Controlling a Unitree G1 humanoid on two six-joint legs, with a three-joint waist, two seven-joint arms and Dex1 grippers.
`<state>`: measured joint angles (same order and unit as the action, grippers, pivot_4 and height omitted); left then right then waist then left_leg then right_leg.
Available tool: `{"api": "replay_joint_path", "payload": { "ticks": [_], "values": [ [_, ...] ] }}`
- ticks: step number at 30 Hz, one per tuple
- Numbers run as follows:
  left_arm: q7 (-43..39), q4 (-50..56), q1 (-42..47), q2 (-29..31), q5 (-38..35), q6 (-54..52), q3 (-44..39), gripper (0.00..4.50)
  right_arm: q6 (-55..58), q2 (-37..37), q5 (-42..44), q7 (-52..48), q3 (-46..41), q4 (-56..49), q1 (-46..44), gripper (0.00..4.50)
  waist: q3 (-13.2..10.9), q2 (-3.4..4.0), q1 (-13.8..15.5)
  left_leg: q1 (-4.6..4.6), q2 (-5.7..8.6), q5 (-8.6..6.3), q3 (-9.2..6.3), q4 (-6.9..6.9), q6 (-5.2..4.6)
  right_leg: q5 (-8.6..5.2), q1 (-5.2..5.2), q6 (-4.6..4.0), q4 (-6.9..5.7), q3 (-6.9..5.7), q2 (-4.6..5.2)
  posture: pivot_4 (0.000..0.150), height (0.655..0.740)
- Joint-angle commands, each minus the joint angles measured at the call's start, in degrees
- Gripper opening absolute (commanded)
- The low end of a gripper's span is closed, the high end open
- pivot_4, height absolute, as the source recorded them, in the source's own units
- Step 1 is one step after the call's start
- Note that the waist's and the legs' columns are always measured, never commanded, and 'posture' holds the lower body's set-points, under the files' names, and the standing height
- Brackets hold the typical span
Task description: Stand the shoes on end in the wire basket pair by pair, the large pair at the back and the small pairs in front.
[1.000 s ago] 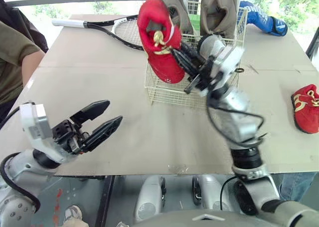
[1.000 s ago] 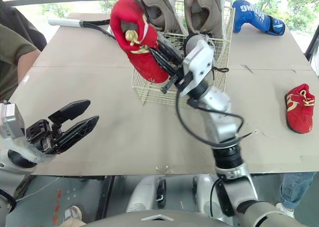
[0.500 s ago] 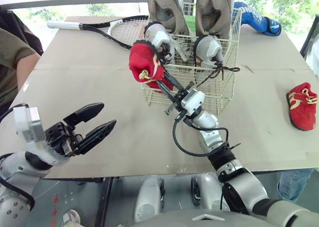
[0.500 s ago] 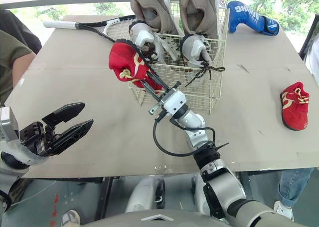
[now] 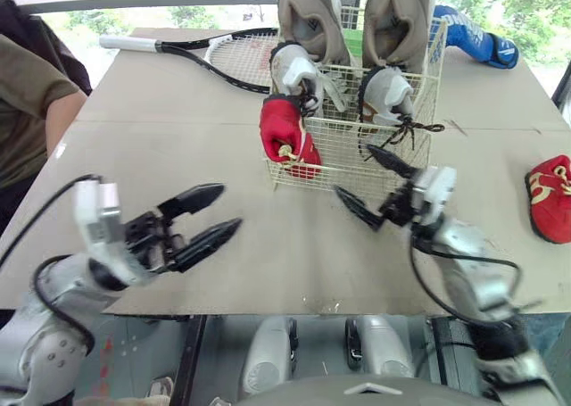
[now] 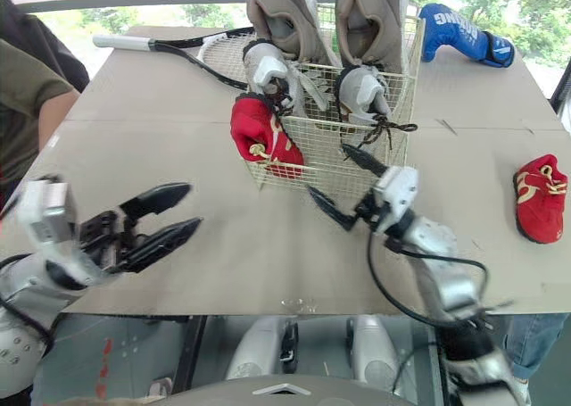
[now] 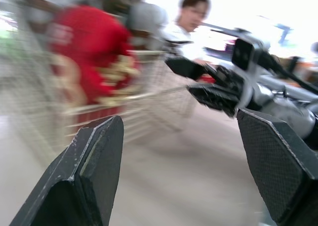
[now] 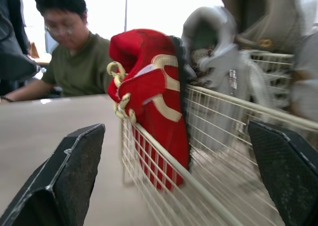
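Observation:
The wire basket (image 5: 406, 161) stands at the table's far middle. A large tan pair (image 5: 308, 13) stands on end at its back, with a small grey pair (image 5: 297, 71) in front of it. One red shoe (image 5: 287, 136) stands on end in the basket's front left corner, close up in the right wrist view (image 8: 154, 102). Its mate (image 5: 551, 196) lies on the table at far right. My right gripper (image 5: 352, 169) is open and holds nothing, just in front of the basket. My left gripper (image 5: 230, 206) hangs open over the near left table.
A tennis racket (image 5: 214, 53) lies at the back left, touching the basket's left side. A blue boxing glove (image 5: 477, 36) lies at the back right. A person in a green shirt (image 5: 27, 103) sits at the left edge. Bare table lies in front of the basket.
My right gripper lowered the red shoe into the basket's front left corner, let it go, opened and drew back toward the near edge. The left gripper stayed open.

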<state>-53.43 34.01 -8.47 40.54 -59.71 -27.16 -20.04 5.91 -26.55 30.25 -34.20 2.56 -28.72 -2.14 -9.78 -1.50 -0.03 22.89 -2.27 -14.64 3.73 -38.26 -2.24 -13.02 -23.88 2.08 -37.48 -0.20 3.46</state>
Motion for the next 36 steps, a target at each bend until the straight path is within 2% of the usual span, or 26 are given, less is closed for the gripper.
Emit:
{"api": "replay_joint_path", "payload": {
  "ticks": [1,3,5,8,11,13,15,18,22,25,29,32,33,36],
  "values": [
    [1.4,4.4,4.9,-0.6,0.1,-2.1,7.2,3.92,15.9,-11.0,7.7,4.8,-11.7,-14.5,5.2,4.43,0.0,-0.01,0.0,0.00,0.01,0.00,0.01,0.00,-0.01,0.00,0.02,0.01,0.04,0.01,0.00,0.150,0.7400],
    [2.9,4.6,9.0,-2.2,2.9,-2.7,12.8,3.92,24.7,-18.3,11.8,7.0,-21.1,-16.2,8.3,4.43,0.0,0.02,0.2,-0.05,0.04,-0.01,0.03,-0.06,-0.03,0.00,0.11,0.03,0.09,0.04,-0.01,0.150,0.7400],
    [4.8,3.2,15.0,-5.2,6.6,-3.3,19.0,3.92,32.0,-24.2,16.7,5.2,-32.4,-12.0,11.2,4.43,0.1,-0.21,0.3,-0.09,0.07,0.00,0.02,-0.11,-0.05,0.01,0.21,0.05,0.17,0.05,-0.05,0.150,0.7400],
    [4.9,0.3,21.4,-8.2,9.9,-4.0,24.9,3.92,41.8,-30.6,13.9,7.1,-40.9,-3.2,12.2,4.43,0.1,-0.27,0.8,-0.07,0.10,-0.01,-0.04,-0.16,-0.07,0.02,0.32,0.06,0.35,0.10,-0.35,0.150,0.7400],
    [5.0,-2.7,25.9,-10.7,11.1,-4.0,26.8,3.92,45.0,-38.4,7.1,6.3,-38.9,9.0,9.7,4.43,0.1,-0.14,0.7,-0.05,0.08,-0.05,-0.01,-0.12,-0.13,0.03,0.32,0.04,0.46,0.20,-0.47,0.150,0.7400],
    [4.0,-4.1,27.4,-11.8,12.0,-3.5,27.5,3.92,48.9,-43.6,4.3,6.8,-33.9,19.5,4.0,4.43,0.1,-0.15,0.5,0.00,0.11,-0.06,0.04,-0.10,-0.16,0.03,0.28,0.04,0.53,0.26,-0.48,0.150,0.7400],
    [3.1,-4.9,27.7,-12.3,12.8,-3.1,28.0,3.92,48.3,-46.7,1.0,4.6,-27.6,27.8,-1.5,4.43,0.1,-0.14,0.0,-0.01,0.10,-0.07,0.09,-0.05,-0.18,0.03,0.26,0.03,0.58,0.37,-0.54,0.150,0.7400],
    [1.8,-5.1,27.0,-12.6,14.5,-2.0,28.7,3.92,47.5,-47.4,-3.5,1.4,-18.4,39.4,-11.3,4.43,0.1,-0.13,-0.4,0.06,0.06,-0.07,0.10,-0.01,-0.18,0.02,0.21,0.04,0.67,0.37,-0.65,0.150,0.7400],
    [1.3,-4.3,24.8,-13.0,16.0,-0.5,28.7,3.92,45.9,-44.1,-9.1,-3.2,-9.0,54.6,-25.2,4.43,0.0,0.04,-0.7,0.14,0.06,-0.08,0.07,-0.01,-0.19,0.12,0.13,0.26,0.71,0.45,-0.67,0.150,0.7400],
    [1.4,-4.1,24.1,-13.1,17.1,0.3,28.6,3.92,45.1,-41.7,-12.8,-6.5,-4.3,62.7,-32.2,3.65,0.0,0.11,-0.8,0.11,0.06,-0.08,0.19,-0.01,-0.19,0.14,0.09,0.29,0.71,0.60,-0.67,0.150,0.7400],
    [2.1,-2.4,22.9,-13.2,17.2,0.8,28.1,3.92,40.8,-39.8,-16.8,-9.8,-1.8,71.0,-35.8,1.70,0.0,0.11,-0.5,0.13,0.10,-0.08,0.30,-0.03,-0.20,0.14,0.10,0.27,0.70,0.66,-0.68,0.150,0.7400],
    [2.4,-0.5,22.3,-12.3,16.4,0.3,27.4,3.92,39.2,-39.2,-17.8,-11.9,-1.9,73.5,-36.3,0.23,0.0,0.12,-0.4,0.14,0.10,-0.13,0.31,-0.06,-0.27,0.16,0.10,0.31,0.71,0.78,-0.66,0.150,0.7400],
    [2.5,-0.3,22.6,-12.1,16.0,0.0,27.1,3.92,39.0,-39.2,-17.7,-12.6,-2.3,73.4,-35.8,0.04,0.0,0.12,-0.4,0.14,0.10,-0.14,0.32,-0.07,-0.29,0.16,0.10,0.32,0.72,0.79,-0.66,0.150,0.7400],
    [1.6,-0.6,24.2,-11.8,13.7,-1.1,26.2,3.92,39.0,-40.0,-15.5,-13.7,-6.7,69.9,-32.5,0.04,0.0,0.12,-0.3,0.13,0.10,-0.15,0.33,-0.08,-0.31,0.20,0.11,0.38,0.72,0.79,-0.66,0.150,0.7400]
  ]
}}
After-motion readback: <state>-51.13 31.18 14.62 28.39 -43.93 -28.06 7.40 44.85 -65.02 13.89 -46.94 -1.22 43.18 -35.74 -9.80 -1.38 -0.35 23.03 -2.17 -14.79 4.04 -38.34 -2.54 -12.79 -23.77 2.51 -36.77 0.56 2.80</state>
